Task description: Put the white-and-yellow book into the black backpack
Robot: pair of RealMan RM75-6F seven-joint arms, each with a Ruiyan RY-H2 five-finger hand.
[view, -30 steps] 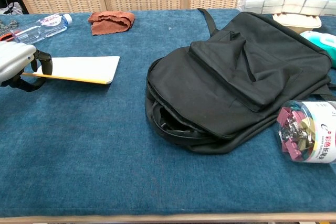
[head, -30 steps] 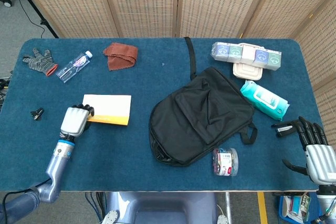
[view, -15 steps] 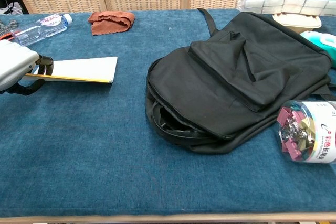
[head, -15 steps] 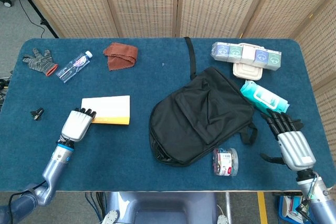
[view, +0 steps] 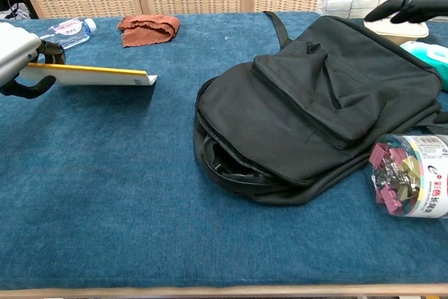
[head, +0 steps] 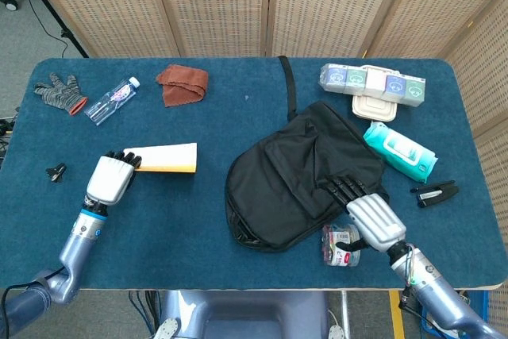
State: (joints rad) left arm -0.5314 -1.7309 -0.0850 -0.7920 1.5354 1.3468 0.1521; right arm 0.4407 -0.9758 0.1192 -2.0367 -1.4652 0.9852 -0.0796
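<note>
White-and-yellow book [head: 167, 157], gripped at its left end by the fingers of the left hand [head: 108, 179] and raised off the worktop [head: 175, 228], yellow edge toward the camera in the chest view. The book lies well to the left of the black backpack [head: 305, 175], whose zipped mouth [view: 227, 164] gapes slightly at its near-left edge. Step in hand, as judged: lifting the book and bringing the second hand to the bag. The next move calls for the mouth to be held wider while the book travels rightward and enters edge-first. Right hand [head: 367, 212] reaches over the backpack's near right side, fingers extended and apart, holding nothing; contact with the fabric cannot be determined. A jar of binder clips [head: 341, 245] lies on its side just beside that hand.
</note>
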